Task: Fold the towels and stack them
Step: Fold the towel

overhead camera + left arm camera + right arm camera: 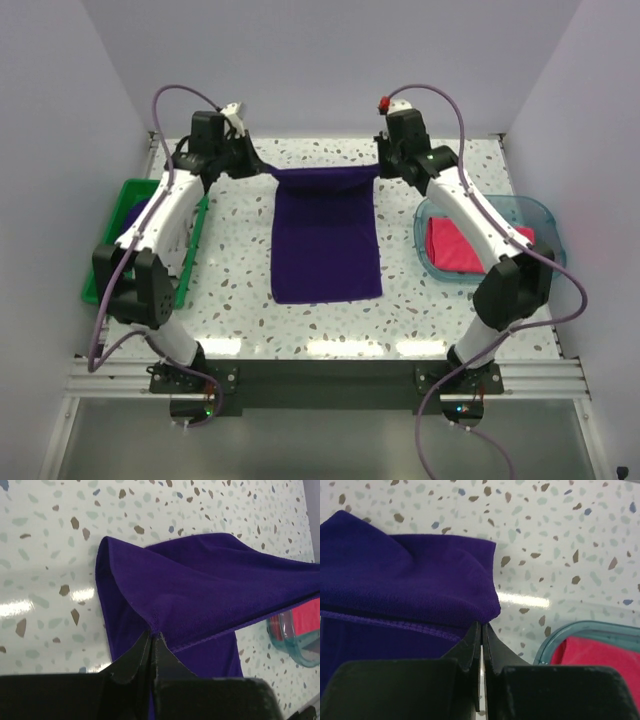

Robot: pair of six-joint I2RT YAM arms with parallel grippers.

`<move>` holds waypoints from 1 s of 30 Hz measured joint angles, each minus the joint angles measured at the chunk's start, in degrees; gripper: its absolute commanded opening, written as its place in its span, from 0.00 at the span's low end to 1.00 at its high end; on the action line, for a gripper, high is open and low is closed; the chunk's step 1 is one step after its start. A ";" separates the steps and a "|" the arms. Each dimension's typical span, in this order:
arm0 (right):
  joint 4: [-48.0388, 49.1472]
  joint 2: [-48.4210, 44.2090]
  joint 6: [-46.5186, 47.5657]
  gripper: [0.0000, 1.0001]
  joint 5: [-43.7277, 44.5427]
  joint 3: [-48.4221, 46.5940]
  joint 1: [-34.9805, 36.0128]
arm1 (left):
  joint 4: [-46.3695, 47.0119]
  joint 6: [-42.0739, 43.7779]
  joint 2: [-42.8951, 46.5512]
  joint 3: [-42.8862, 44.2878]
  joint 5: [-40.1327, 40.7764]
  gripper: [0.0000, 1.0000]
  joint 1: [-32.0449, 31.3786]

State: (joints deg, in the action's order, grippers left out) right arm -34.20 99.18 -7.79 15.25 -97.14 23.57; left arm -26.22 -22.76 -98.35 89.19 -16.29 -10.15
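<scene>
My left gripper (152, 637) is pinched tight on one far corner of the dark purple towel (325, 240). In the left wrist view the fingertips meet with cloth clamped between them, and the hem runs away from the tips toward the right.

My right gripper (482, 627) is likewise closed, nipping the other far corner. In the right wrist view the cloth bunches up just above and to the left of the tips.

From the top view both grippers sit at the far side of the table (230, 260), the left gripper (250, 155) and the right gripper (388, 158) well apart, with the towel's far edge strung between them.

- The far edge is lifted off the surface and sags a little in the middle.
- The rest of the towel hangs down and lies flat on the table, running toward my bases, roughly centred between the two arms.
- The near edge is loose, touched by neither gripper.

To my right, a hot pink towel (455, 245) lies folded inside the teal tray (540, 210). It also shows at the lower right of the right wrist view, near the fingers but apart from them.

To my left is the green bin (100, 270), partly hidden by my left arm. A patch of purple (130, 215) shows inside it; I cannot tell what it is.
</scene>
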 measured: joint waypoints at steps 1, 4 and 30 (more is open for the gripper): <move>-1.27 -1.51 -0.44 0.00 -1.40 1.38 0.07 | -0.61 -0.11 2.58 -2.36 -0.28 0.05 0.00; -3.76 -6.78 -2.32 0.00 -5.99 7.65 0.31 | -1.05 -0.17 9.97 -9.25 -1.57 0.05 -0.04; -3.91 -11.58 -11.32 0.00 -10.71 27.74 2.32 | 4.07 -4.90 23.32 -40.54 -3.43 0.05 -4.26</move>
State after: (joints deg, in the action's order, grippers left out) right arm -38.11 87.59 -19.11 4.54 -69.41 25.89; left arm -22.15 -27.66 -75.02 48.64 -19.73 -14.41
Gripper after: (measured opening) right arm 0.010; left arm 0.050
